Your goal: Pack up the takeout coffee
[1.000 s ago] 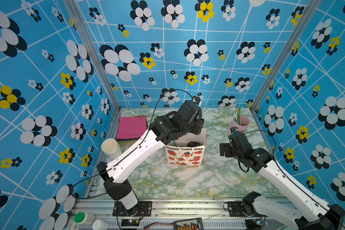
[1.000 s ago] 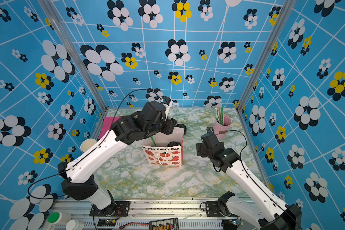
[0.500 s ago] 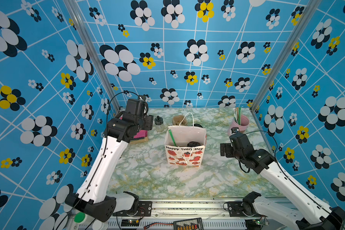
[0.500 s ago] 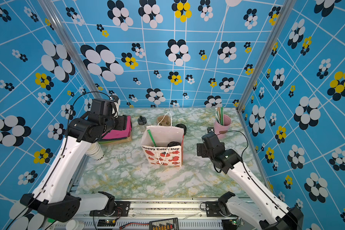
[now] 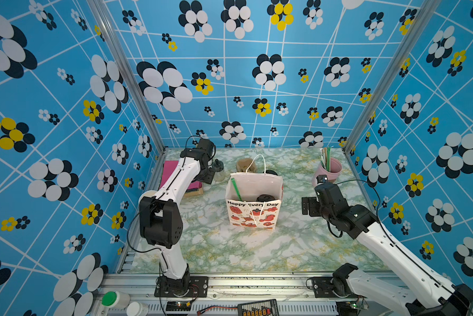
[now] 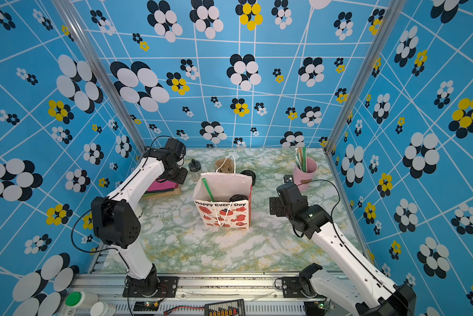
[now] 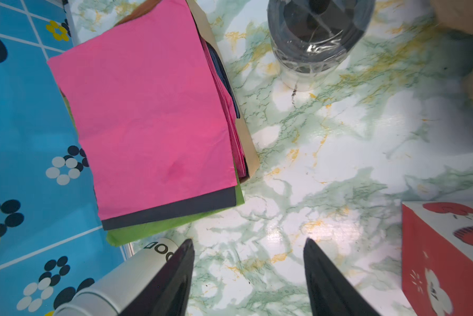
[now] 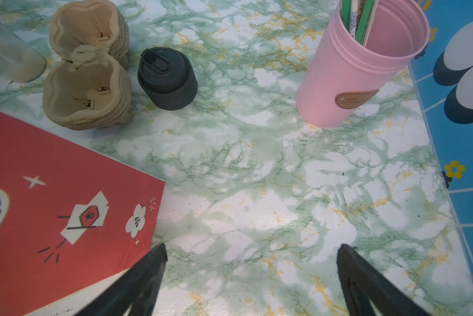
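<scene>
The takeout coffee (image 5: 265, 197) (image 6: 238, 198) stands inside the white and red paper bag (image 5: 253, 216) (image 6: 224, 216) at mid-table. Only its black sip lid shows over the rim, beside a green straw (image 5: 236, 188). My left gripper (image 5: 210, 176) (image 7: 247, 242) hangs open over bare table to the left of the bag, between the bag and a napkin pile, with nothing between its fingers. My right gripper (image 5: 307, 208) (image 8: 251, 247) stands wide open and empty just right of the bag, well above the table.
A pile of pink napkins (image 7: 148, 109) (image 5: 172, 175) lies at the back left, with a clear jar (image 7: 314, 41) beside it. A stack of white paper cups (image 7: 137, 268) lies next to my left finger. Behind the bag are pulp cup carriers (image 8: 85, 68), stacked black lids (image 8: 167, 79) and a pink straw cup (image 8: 353, 74).
My left arm has drawn back from above the bag to the back left, near the napkins. The bag and the right arm have not moved.
</scene>
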Tool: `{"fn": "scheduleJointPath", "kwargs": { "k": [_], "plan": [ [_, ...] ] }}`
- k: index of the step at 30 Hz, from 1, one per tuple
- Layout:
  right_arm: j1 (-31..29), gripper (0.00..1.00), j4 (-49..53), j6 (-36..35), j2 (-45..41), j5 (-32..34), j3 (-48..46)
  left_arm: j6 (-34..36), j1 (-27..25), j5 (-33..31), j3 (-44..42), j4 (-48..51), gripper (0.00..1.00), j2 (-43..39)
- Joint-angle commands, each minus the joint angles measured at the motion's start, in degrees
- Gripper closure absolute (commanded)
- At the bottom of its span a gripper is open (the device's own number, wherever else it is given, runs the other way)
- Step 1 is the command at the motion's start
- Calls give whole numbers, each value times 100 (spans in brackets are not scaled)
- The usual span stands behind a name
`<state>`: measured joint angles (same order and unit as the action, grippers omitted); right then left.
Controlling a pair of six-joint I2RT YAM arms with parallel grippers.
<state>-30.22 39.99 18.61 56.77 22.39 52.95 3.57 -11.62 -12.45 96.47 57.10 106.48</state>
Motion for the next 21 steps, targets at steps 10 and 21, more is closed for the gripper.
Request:
{"fn": "scheduleJointPath", "kwargs": {
  "k": [10, 21],
  "plan": [
    [38, 1, 2, -95, -61, -13, -122, 293, 283, -550, 302, -375, 47, 979],
    [42, 1, 9, -78, -52, -120, -171, 363, 441, -591, 134, -500, 54, 1130]
  ]
}}
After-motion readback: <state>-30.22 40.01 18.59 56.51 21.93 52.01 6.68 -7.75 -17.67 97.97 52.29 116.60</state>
